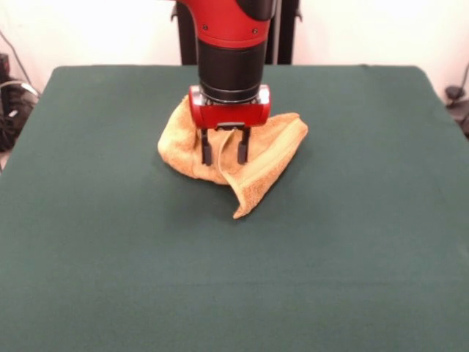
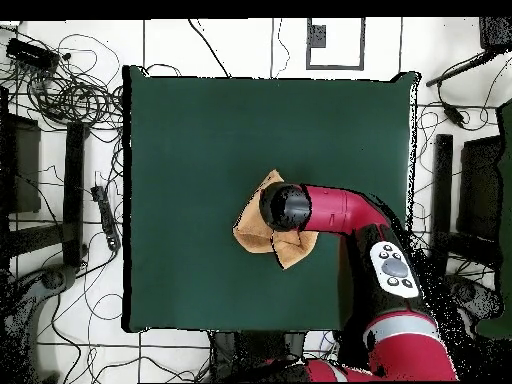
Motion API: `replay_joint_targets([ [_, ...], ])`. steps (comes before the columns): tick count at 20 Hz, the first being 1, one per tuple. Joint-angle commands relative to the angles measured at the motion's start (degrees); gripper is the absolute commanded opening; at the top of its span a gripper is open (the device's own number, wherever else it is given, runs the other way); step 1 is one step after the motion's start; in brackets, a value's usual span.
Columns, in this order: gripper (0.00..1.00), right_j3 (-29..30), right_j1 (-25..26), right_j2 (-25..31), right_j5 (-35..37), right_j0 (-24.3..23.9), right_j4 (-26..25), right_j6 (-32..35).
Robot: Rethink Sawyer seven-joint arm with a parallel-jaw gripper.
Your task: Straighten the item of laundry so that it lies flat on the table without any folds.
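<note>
Towel [image 1: 256, 158] bunched in a heap just above centre of the front view, on the green desk [image 1: 110, 257]; folded over itself, one pointed corner trailing down toward lower middle of frame. Pincer [image 1: 224, 152] directly over the heap, two dark fingers [image 1: 207, 150] pointing down with a clear gap between them, fully open. Strand or fold of cloth running up between the fingers; not actually pinched, merely standing in the gap. Fingertips down among or against the cloth, contact with the desk not visible. Step in hand, by judgement: early stage, at or about a grasp on the crumpled middle; nothing flat yet, several folds plain. Next move probably calls for a firm hold on one edge or corner, not the thick centre, then a pull outward low across the desk so layers slide apart instead of lifting as a lump; fold standing between the fingers looks the likeliest handle. In the overhead view, towel [image 2: 262, 225] just right of centre, largely covered by the arm's black wrist; pincer itself hidden beneath. Ribbed bands faintly suggested along one fold, white tag not made out. Far side of the heap behind the red pincer body unseen, so count of layers uncertain.
</note>
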Motion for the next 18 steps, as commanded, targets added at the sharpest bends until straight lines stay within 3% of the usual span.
replay_joint_targets([
  [1, 0.00, 3.47, 1.60, 2.67, 1.43, 0.85, 0.62, 5.96],
  [18, 0.00, 3.49, 1.48, 2.03, 2.26, 1.51, 1.05, 6.94],
])
